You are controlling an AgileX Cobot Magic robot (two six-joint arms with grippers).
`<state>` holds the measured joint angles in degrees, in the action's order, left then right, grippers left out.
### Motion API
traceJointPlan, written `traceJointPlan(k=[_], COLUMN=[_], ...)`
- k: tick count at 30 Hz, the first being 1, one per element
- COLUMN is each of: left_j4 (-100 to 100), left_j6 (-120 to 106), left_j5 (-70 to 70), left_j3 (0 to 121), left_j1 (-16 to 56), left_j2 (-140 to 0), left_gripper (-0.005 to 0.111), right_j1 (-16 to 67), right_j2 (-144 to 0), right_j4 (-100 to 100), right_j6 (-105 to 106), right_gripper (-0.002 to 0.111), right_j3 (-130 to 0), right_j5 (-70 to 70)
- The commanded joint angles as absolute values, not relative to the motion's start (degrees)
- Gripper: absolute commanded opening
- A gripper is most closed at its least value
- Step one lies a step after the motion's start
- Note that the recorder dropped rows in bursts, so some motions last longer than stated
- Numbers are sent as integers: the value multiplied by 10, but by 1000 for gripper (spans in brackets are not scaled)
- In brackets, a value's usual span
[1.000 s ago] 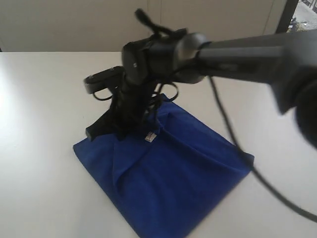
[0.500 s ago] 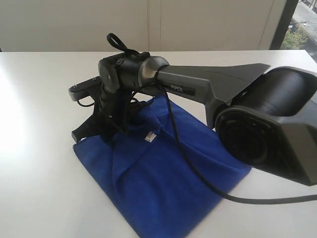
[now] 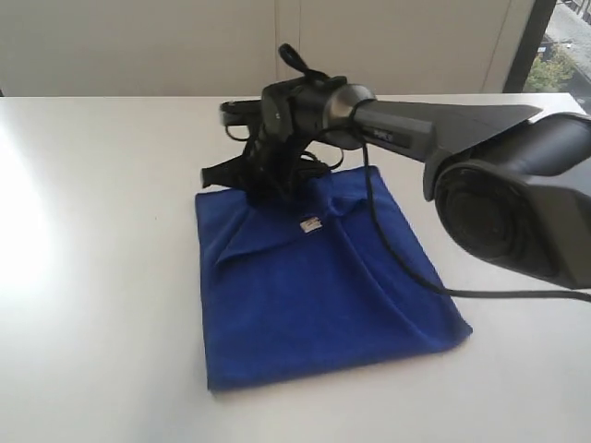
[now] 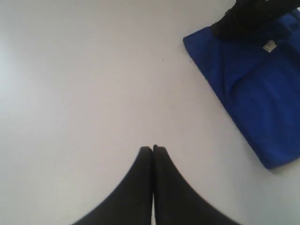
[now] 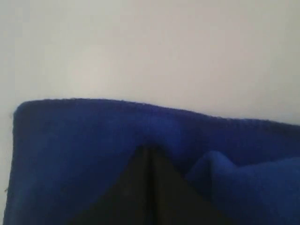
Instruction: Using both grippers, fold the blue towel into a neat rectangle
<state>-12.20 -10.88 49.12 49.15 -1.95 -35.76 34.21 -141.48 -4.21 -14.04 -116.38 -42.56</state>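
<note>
Blue towel (image 3: pixel 314 295) dragged right by right claw (image 3: pixel 259 192), closed at its edge, left claw (image 4: pixel 153 149) closed over table (image 4: pixel 70 70)

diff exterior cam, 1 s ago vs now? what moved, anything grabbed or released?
The right gripper, shut on the blue towel's far edge, swung right and toward the far side of the table, dragging the towel along. The towel slid and turned, and its near edge is now fully in view. Nothing newly grabbed or released. Unchanged: the towel stays folded, white label on top.
</note>
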Motion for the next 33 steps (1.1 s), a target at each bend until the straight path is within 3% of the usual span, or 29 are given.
traceJointPlan(k=[1, 9, 17, 33], left_j4=[-124, -124, -124, -124], left_j6=[-104, -104, -104, -104], left_j5=[493, 493, 493, 492], left_j3=[488, 488, 488, 488], left_j1=[-21, -21, -21, -21], left_j2=[-354, -354, -354, -354], left_gripper=[0, 0, 0, 0], right_j1=[284, 274, 256, 250], right_j2=[-1444, -1393, -1259, -954], right_j4=[-15, -24, -33, 16], right_j6=[-184, -183, -104, -102], right_gripper=[0, 0, 0, 0], right_j3=[-1156, -1168, -1137, -668], right_j5=[-426, -435, -583, -434])
